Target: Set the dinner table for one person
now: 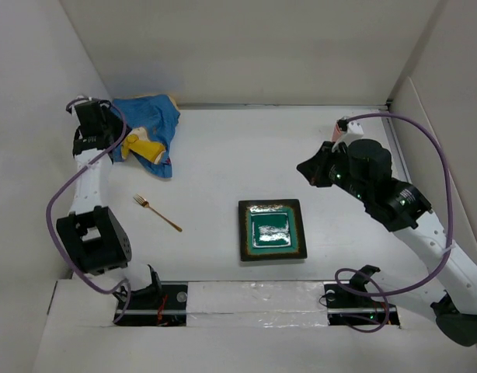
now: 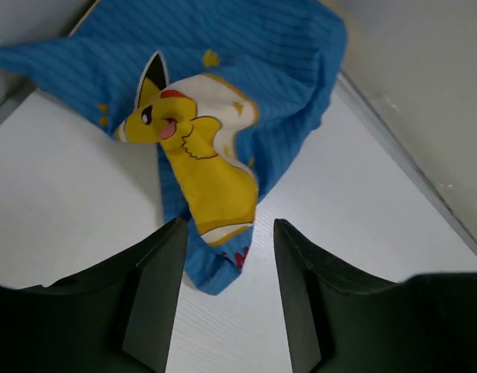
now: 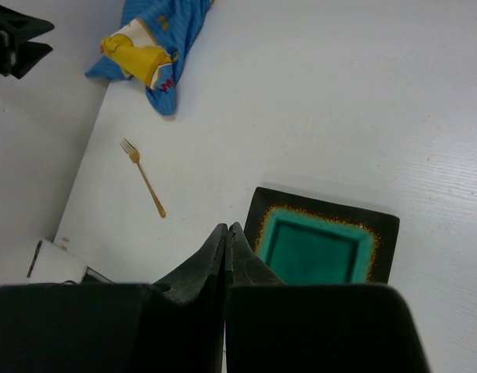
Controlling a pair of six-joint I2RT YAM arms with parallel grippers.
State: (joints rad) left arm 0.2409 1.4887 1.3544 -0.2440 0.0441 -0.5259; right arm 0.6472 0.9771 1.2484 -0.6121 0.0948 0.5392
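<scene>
The white dinner table holds a square dark plate with a green centre, a gold fork and a crumpled blue cartoon-print cloth mat at the far left corner. My left gripper is open and empty, high above the table at the left side of the mat. My right gripper is shut and empty, raised above the table at the right; the plate, the fork and the mat show below it.
White walls enclose the table on the left, back and right. The left arm's elbow hangs over the near left edge. Purple cables loop around both arms.
</scene>
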